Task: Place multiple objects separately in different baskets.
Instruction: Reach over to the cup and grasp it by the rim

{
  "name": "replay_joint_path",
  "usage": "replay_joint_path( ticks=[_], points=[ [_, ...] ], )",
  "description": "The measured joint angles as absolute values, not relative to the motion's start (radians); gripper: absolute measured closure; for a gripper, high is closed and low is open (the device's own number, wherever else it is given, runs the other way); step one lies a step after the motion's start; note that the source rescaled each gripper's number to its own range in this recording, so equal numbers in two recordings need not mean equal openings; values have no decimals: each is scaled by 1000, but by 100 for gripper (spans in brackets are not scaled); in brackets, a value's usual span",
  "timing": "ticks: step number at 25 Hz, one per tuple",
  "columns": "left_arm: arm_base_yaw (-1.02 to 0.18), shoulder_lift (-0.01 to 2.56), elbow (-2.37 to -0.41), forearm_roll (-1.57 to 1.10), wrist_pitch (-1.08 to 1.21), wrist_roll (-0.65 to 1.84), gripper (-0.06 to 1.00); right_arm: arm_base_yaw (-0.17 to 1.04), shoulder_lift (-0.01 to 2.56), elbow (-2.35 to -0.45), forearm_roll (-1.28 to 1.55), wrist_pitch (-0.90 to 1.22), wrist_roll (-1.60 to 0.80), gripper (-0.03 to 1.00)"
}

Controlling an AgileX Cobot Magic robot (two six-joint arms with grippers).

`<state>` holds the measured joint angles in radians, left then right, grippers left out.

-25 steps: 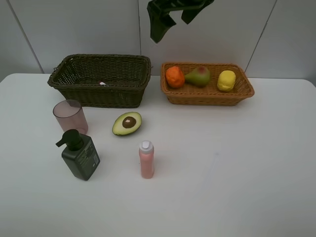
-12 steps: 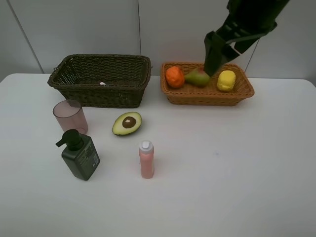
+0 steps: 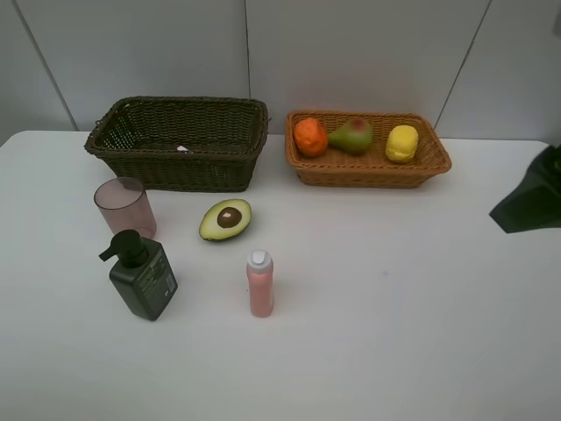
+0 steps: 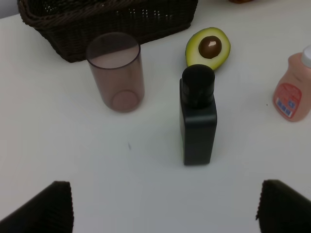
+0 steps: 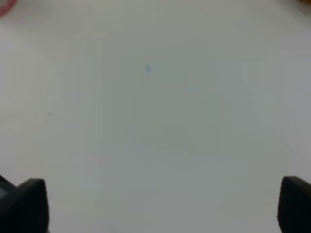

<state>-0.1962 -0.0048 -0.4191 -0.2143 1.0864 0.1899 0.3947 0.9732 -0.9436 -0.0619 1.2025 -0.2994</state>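
The orange (image 3: 309,136), red-green pear (image 3: 352,134) and yellow lemon (image 3: 402,143) lie in the orange-tan basket (image 3: 368,173). A white marker (image 3: 181,148) lies in the dark basket (image 3: 175,171). On the table stand the pink cup (image 3: 125,207), avocado half (image 3: 225,219), dark pump bottle (image 3: 140,274) and small pink bottle (image 3: 259,283). My right gripper (image 3: 529,203) is at the right edge, open and empty over bare table (image 5: 160,206). My left gripper (image 4: 167,208) is open and empty, back from the pump bottle (image 4: 198,115) and cup (image 4: 116,72).
The white table (image 3: 394,307) runs to a pale panelled wall behind the baskets. The left wrist view also shows the avocado half (image 4: 208,47), the pink bottle (image 4: 294,92) and the dark basket's wall (image 4: 107,19).
My right arm swung from high above the baskets, across the orange-tan basket, down to the right edge of the table. No object has moved.
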Motion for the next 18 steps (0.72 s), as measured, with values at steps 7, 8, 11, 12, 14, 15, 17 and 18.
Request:
replay_joint_path(
  ticks=[7, 8, 11, 12, 14, 15, 17, 18],
  points=[
    [-196, -5, -419, -214, 1086, 190, -6, 193, 663, -771, -65, 1160, -217, -3],
    [-196, -5, -419, -214, 1086, 190, -6, 172, 623, -754, -62, 1158, -209, -3],
    [-196, -5, -419, -214, 1086, 190, -6, 117, 514, -699, -31, 1153, -202, -3],
    [-196, -5, -419, -214, 1086, 190, -6, 99, 475, -680, -19, 1147, -201, -3],
    [-196, -5, -419, -214, 1086, 190, -6, 67, 406, -634, 6, 1145, -200, -3],
    [-196, -5, -419, -214, 1086, 190, -6, 51, 370, -612, 18, 1145, -199, -3],
    [-196, -5, -419, -214, 1086, 190, -6, 27, 299, -578, 39, 1147, -198, -3],
    [-196, -5, -419, -214, 1086, 190, -6, 16, 272, -565, 48, 1149, -198, -3]
  ],
)
